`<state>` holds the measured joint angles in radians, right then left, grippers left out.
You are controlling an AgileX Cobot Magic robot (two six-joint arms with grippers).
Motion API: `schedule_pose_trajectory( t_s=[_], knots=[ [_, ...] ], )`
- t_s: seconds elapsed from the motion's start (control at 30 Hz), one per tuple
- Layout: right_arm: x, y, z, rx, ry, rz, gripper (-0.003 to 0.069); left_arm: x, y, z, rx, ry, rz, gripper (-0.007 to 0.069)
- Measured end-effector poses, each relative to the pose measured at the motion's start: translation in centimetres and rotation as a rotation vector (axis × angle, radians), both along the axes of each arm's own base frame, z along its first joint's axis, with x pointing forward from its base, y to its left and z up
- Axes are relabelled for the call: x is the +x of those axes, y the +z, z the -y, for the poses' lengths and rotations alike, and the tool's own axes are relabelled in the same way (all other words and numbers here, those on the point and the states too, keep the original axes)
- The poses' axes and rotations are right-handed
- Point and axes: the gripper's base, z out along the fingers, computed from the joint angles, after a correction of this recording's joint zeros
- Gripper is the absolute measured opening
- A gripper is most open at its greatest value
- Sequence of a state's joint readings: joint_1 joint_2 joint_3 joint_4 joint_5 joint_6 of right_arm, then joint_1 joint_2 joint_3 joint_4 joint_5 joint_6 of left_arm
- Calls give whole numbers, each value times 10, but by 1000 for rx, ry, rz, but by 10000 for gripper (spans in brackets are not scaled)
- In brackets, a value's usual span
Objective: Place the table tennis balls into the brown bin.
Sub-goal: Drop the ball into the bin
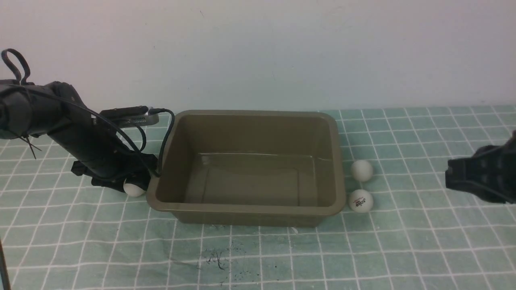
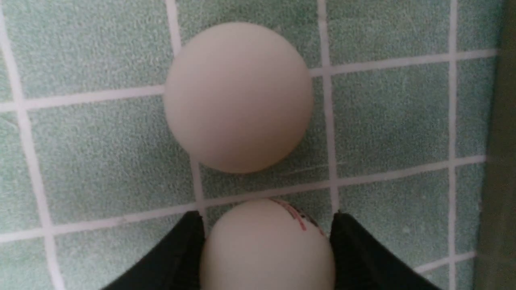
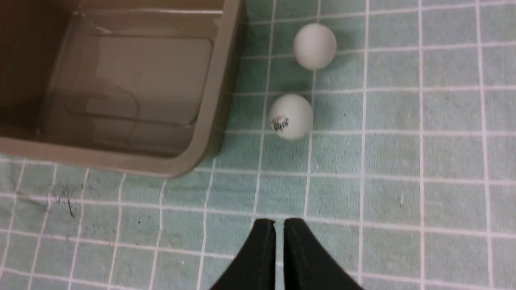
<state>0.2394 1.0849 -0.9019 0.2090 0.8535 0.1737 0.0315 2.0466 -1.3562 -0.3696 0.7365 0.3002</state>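
The brown bin (image 1: 246,117) stands mid-table, nothing inside it. My left gripper (image 2: 266,213) is low beside the bin's left wall (image 2: 500,161), shut on a table tennis ball (image 2: 266,249) with a red-and-black logo, one black finger (image 2: 177,257) against each side. A plain white ball (image 2: 238,96) lies on the cloth just beyond it. In the front view only one ball (image 1: 134,188) shows under that gripper. Right of the bin lie a plain ball (image 1: 361,170) and a logo ball (image 1: 360,200). My right gripper (image 3: 279,220) hovers shut and holds nothing, away from both.
A green cloth with a white grid (image 1: 258,257) covers the table. It carries dark scribble marks (image 1: 213,257) in front of the bin. A white wall rises behind. The left arm's cable (image 1: 165,133) hangs against the bin's left rim.
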Motion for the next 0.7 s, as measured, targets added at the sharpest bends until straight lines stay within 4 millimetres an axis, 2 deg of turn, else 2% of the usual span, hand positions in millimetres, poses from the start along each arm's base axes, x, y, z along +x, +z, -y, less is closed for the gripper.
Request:
schedule_pose_trajectory(
  t_s=[0.07, 0.17, 0.23, 0.27, 0.3, 0.33, 0.4, 0.43, 0.5, 0.57, 0.7],
  knots=[
    [9, 3, -1, -18, 5, 6, 67, -3, 10, 0, 7, -16, 0, 353],
    [21, 2, -4, -60, 42, 9, 129, -9, 45, -1, 25, -51, 34, 353],
    [26, 0, -5, -83, 68, 12, 155, -12, 60, 0, 29, -62, 52, 353],
    [38, -11, -8, -114, 107, 6, 214, -18, 88, 3, 21, -71, 102, 353],
    [38, -11, -8, -117, 111, 7, 220, -19, 91, 4, 16, -73, 108, 353],
    [47, -19, -11, -116, 122, -4, 262, -24, 110, 10, -1, -85, 151, 353],
    [62, -35, -20, -122, 156, -17, 328, -32, 132, 30, -43, -149, 220, 353],
    [63, -37, -21, -123, 159, -18, 334, -33, 133, 32, -46, -156, 224, 353],
    [77, -56, -29, -137, 183, -28, 389, -35, 137, 56, -64, -239, 264, 353],
    [92, -78, -35, -144, 182, -45, 442, -34, 132, 75, -71, -290, 273, 353],
    [112, -119, -39, -160, 166, -105, 501, -30, 104, 107, -86, -360, 213, 353]
  ],
)
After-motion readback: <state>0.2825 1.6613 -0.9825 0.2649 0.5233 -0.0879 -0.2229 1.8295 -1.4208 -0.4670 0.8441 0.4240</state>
